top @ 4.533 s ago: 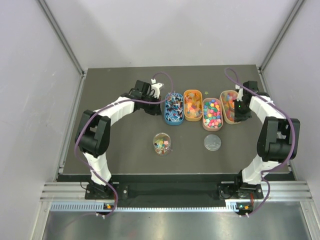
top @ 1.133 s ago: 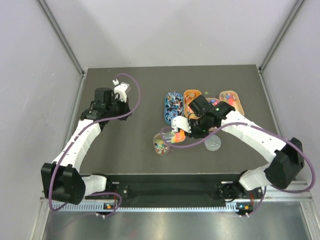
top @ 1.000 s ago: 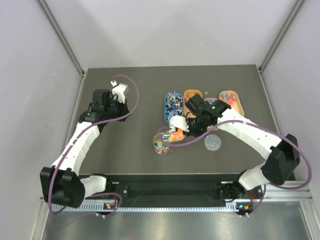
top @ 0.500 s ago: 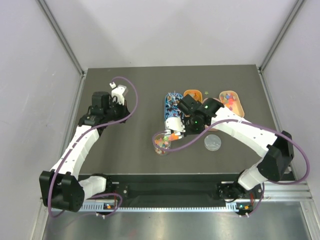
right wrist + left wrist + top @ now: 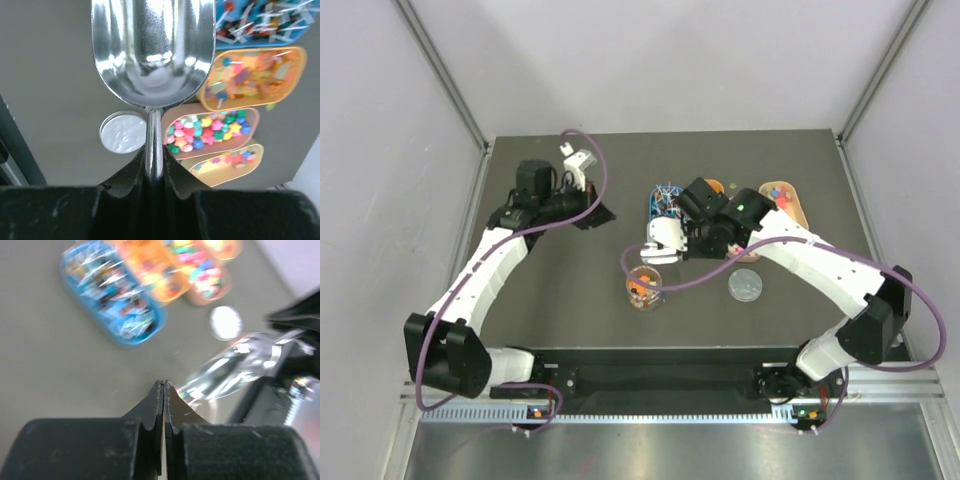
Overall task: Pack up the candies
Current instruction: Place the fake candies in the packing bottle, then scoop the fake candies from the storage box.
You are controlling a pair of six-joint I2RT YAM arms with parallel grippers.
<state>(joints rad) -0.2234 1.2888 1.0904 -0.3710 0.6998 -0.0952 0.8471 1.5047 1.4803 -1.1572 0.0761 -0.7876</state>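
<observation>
The right gripper [image 5: 154, 165] is clamping an empty metal scoop [image 5: 152, 50] by its handle, probably calling for refilling from the candies [image 5: 210, 131] beside its fingers; the left gripper [image 5: 164, 400] is moving, closed, empty.

both arms forward (left gripper [image 5: 164, 386] closed empty, right gripper [image 5: 155, 154] clamped)

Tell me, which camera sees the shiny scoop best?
The right wrist view. The scoop fills it, sharp and close, its handle pinched between the right fingers. The left wrist view catches it only as a shiny blur. In the top view the right arm hides nearly all of it.
</observation>
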